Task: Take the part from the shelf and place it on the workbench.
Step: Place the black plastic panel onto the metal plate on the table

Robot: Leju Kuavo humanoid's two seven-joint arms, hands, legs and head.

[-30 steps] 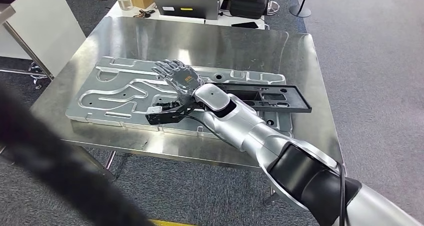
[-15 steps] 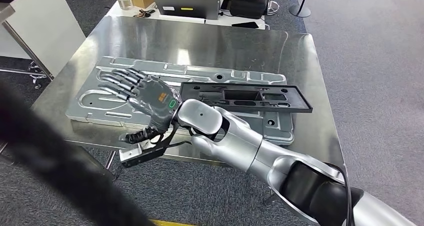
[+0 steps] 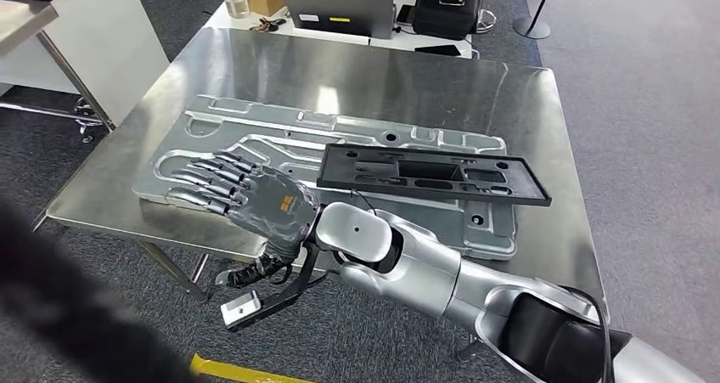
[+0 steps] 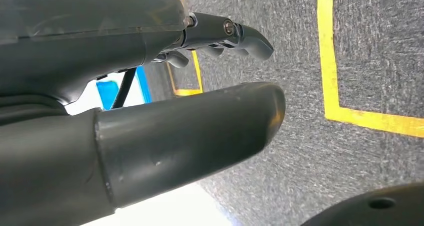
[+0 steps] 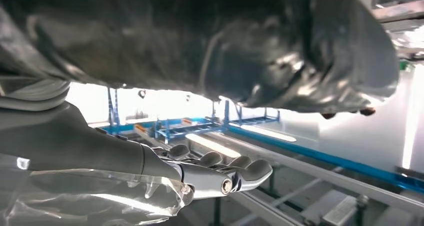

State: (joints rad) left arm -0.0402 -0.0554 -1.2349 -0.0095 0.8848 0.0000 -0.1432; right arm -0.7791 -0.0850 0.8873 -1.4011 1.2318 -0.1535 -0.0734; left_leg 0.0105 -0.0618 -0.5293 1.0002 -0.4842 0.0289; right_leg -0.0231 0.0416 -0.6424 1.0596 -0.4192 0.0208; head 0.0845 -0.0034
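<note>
Head view: one black rectangular plastic frame part lies on one grey cast-metal plate mid steel tabletop. Right hand near front-left edge, fingers spread, holding nothing. Left wrist view: left hand over carpet w/ yellow lines, fingers apart, empty.

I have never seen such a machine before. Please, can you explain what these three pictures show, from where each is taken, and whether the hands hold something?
It is a humanoid robot with two silver arms. The head view looks down from its body at a steel workbench. On it lies a large metal plate, and on that plate a black part. The right hand is spread flat over the plate's near edge, holding nothing. The other two views come from cameras at the wrists, turned sideways. The left hand hangs over grey carpet with yellow lines, also empty.
</note>
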